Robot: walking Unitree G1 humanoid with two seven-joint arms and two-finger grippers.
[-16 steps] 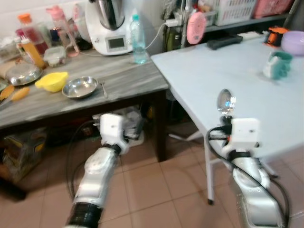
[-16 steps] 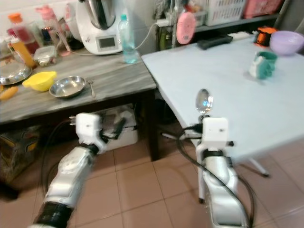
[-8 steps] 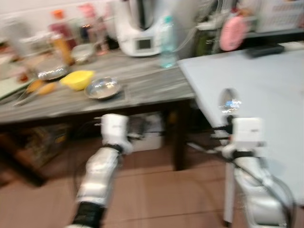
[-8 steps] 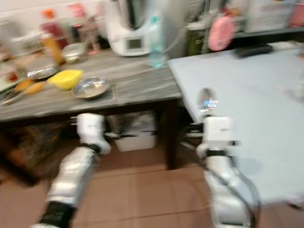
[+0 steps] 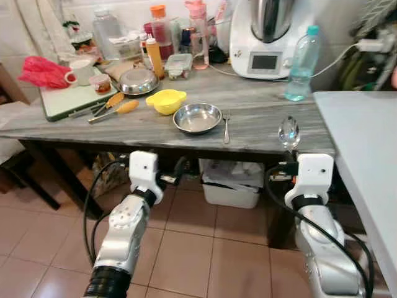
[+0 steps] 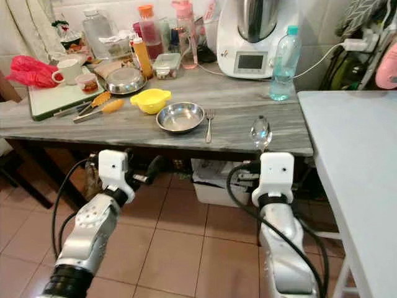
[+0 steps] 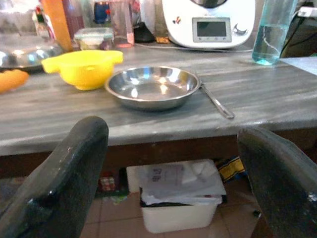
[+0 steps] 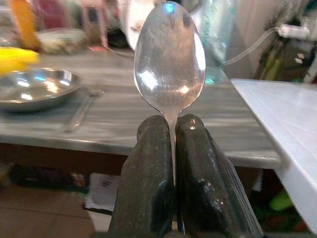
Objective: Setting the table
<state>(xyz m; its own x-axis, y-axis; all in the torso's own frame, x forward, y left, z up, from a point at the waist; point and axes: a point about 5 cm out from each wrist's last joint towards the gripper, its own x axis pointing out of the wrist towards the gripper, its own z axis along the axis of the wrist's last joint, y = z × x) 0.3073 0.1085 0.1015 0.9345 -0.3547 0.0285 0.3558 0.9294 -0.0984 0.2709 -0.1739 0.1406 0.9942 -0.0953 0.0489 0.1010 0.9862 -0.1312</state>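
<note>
right gripper (image 8: pixel 171 148) is closed on a metal spoon (image 8: pixel 170 59), handle pinched between the two black fingers, bowl standing upright above them; in the left eye view this sits in the lower right of the frame, the spoon's bowl level with the front edge of the grey counter (image 5: pixel 260 127). left gripper (image 7: pixel 168 163) is open and empty, fingers (image 7: pixel 64 173) spread wide, held low in the lower left of the head frame, below the counter edge and pointing toward it. on the counter at mid-frame lies a steel bowl (image 5: pixel 197 117) with a fork (image 5: pixel 226 123) just beside it on its right, and a yellow bowl (image 5: pixel 166 100) just beside it toward the upper left. farther back, upper right, stand a white kitchen machine (image 5: pixel 268 34) and a clear water bottle (image 5: pixel 299 65). upper left holds a green cutting board (image 5: pixel 68 99), a white mug (image 5: pixel 78 70) and a red bag (image 5: pixel 42 71). a white bin (image 5: pixel 232 186) sits under the counter on the tiled floor (image 5: pixel 186 248). a white table (image 5: pixel 366 155) occupies the right edge of the frame.
</note>
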